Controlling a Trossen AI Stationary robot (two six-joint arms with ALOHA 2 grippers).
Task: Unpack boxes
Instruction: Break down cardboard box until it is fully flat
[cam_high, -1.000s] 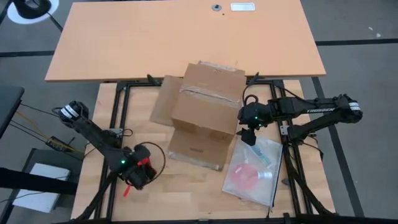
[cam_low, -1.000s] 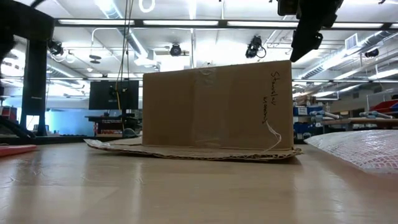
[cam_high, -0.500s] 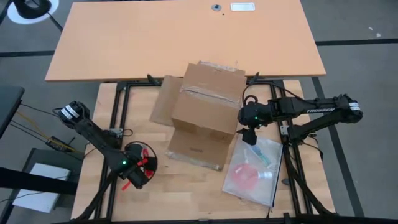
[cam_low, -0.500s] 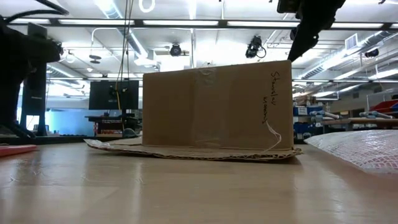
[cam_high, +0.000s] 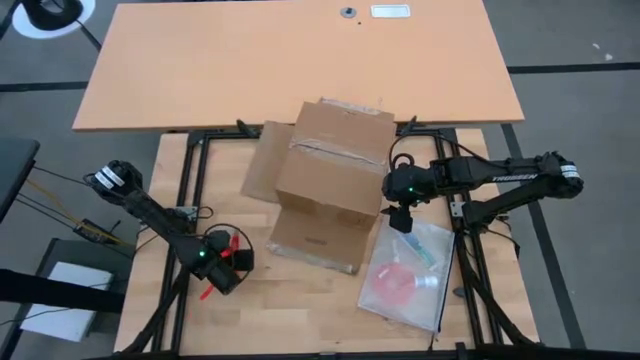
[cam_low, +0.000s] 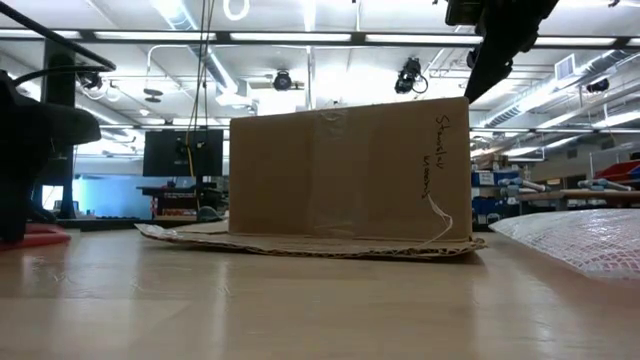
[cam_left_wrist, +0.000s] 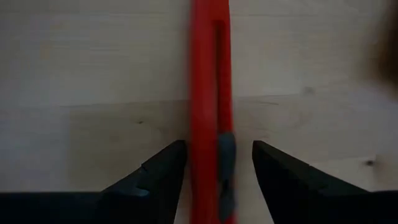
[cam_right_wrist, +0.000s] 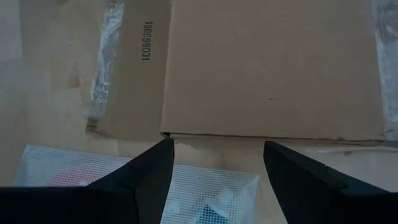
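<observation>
Two arms at work, only one moving. Over the last second, left gripper swung round and dropped low over the red box cutter lying on the wooden table, near the left front of the carton. Now straddling the cutter, fingers spread either side, not yet clamped on it. Means a pick-up of the cutter looks imminent, probably for slicing tape. Right gripper unmoved, hanging released just off the carton's right side above the clear plastic bag. Carton sitting mid-table, flaps splayed flat at its base, taped strips showing on top. Unpacking judged partly along, bag already out.
</observation>
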